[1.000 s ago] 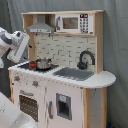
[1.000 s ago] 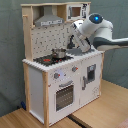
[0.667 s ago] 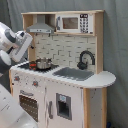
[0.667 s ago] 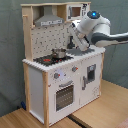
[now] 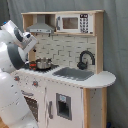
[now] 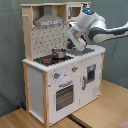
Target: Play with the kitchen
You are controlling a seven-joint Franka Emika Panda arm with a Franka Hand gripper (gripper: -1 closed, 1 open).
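Since a second ago, only the arm (image 6: 92, 27) has drifted slightly above the stovetop (image 6: 52, 58). Its gripper's fingers are open. White and wooden, the kitchen (image 5: 75, 80) stands on a wood table (image 6: 100, 112), a small pot (image 5: 43, 63) on its stovetop.

From where I stand, the arm (image 5: 12, 55) fills the first exterior view's left and runs off the frame edge, covering the left end of the kitchen (image 5: 75, 90) and part of its oven door. Its gripper is partly in sight there. In the second exterior view the arm's bulky wrist (image 6: 82, 30) partly blocks the sink, the faucet and the microwave shelf. The gripper's fingers are lost behind it. The knobs (image 6: 57, 76) are too small to read.
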